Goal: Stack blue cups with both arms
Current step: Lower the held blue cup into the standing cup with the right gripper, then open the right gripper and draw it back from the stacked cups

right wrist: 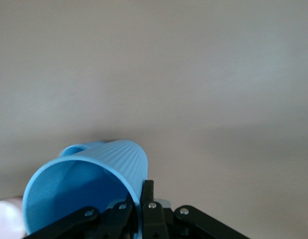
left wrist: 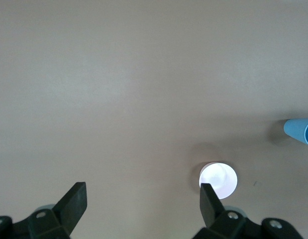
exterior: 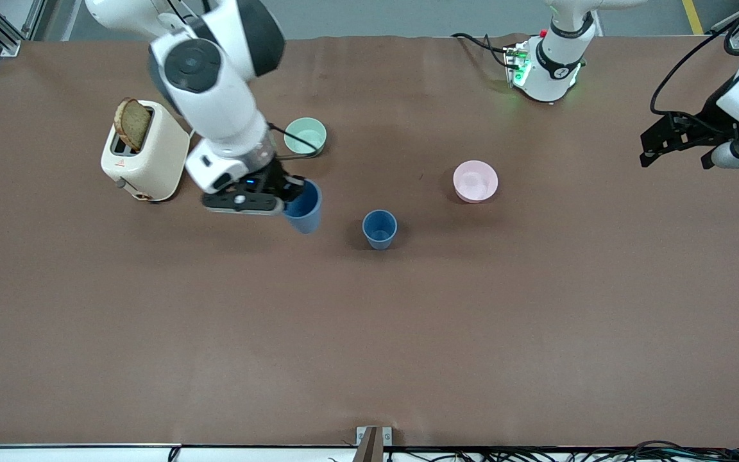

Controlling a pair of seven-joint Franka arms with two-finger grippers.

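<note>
Gripping one blue cup by its rim, right pincer.

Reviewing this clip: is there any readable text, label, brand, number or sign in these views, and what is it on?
No text can be read in any view.
Toaster: a small red mark on its front, too small to read.
Held blue cup, standing blue cup, pink bowl, mint-green bowl: no markings.

A cream toaster holding toast stands on the bench beside the right hand; a mint bowl is close by it, a pink bowl well apart.
</note>
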